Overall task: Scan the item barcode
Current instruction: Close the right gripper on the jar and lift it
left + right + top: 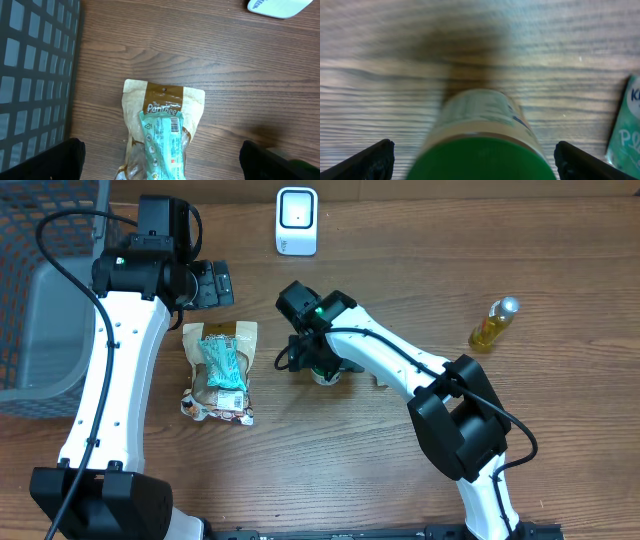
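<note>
Green-capped jar [480,135], upright at frame centre on the tabletop [400,270] below the scanner [296,220], is straddled by the spread, non-gripping right fingers [370,160], presumably for grasping, while the left fingers [65,157] are held open above the snack pouch [162,115].

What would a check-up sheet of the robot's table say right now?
Surface: wooden table, no spills seen.
Job's things: white scanner at the far edge; green-lidded jar; teal packet lying on brown pouch; yellow bottle.
Clutter: nothing seen.
Grippers: left gripper open near the pouch; right gripper open, astride the jar.
Cables: black cable looping along left arm.
Surroundings: grey basket beside the left arm.
</note>
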